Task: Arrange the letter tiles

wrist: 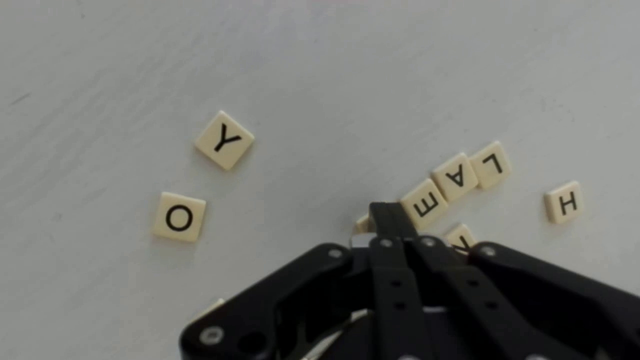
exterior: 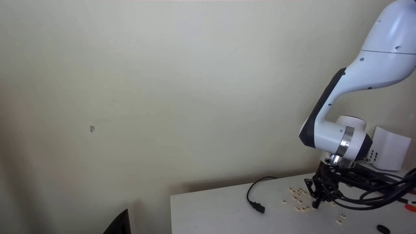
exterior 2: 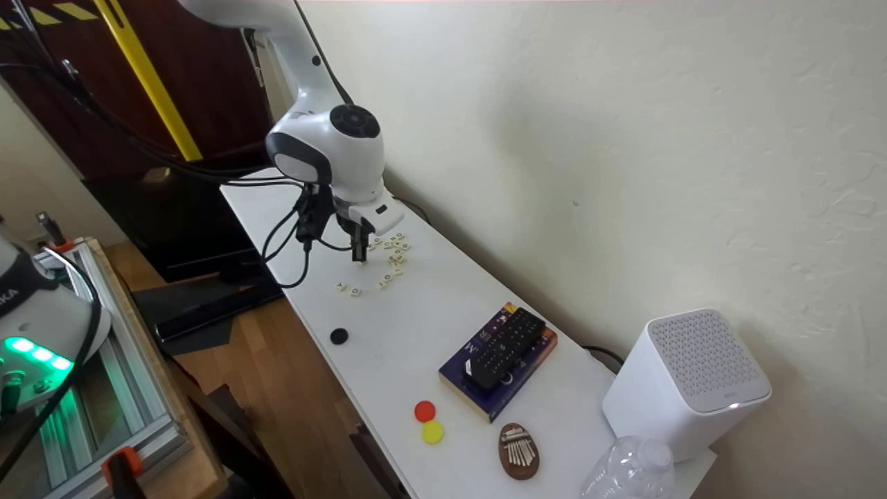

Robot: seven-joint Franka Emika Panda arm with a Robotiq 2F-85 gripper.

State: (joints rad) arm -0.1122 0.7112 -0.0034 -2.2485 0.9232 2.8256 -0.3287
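The letter tiles are small pale squares with black letters, lying scattered on the white table. In the wrist view, tiles E [wrist: 425, 204], A [wrist: 455, 176] and L [wrist: 491, 165] form a slanted row. My gripper [wrist: 392, 216] is shut, its fingertips pressed together at the table beside the E, with no tile visible between them. Left of the fingertips, a tile [wrist: 362, 226] is mostly hidden behind them. Tile H [wrist: 565, 202] lies apart on the right, Y [wrist: 224, 140] and O [wrist: 179, 217] on the left. Another tile [wrist: 461, 237] is partly covered by the gripper.
A black cable [exterior: 258, 207] lies beyond the tiles. Elsewhere on the table are a black disc [exterior 2: 339, 336], red disc [exterior 2: 425, 411], yellow disc [exterior 2: 432, 432], book [exterior 2: 457, 374] with a remote [exterior 2: 504, 348], thumb piano [exterior 2: 518, 452], white box [exterior 2: 644, 388] and clear bottle [exterior 2: 630, 471].
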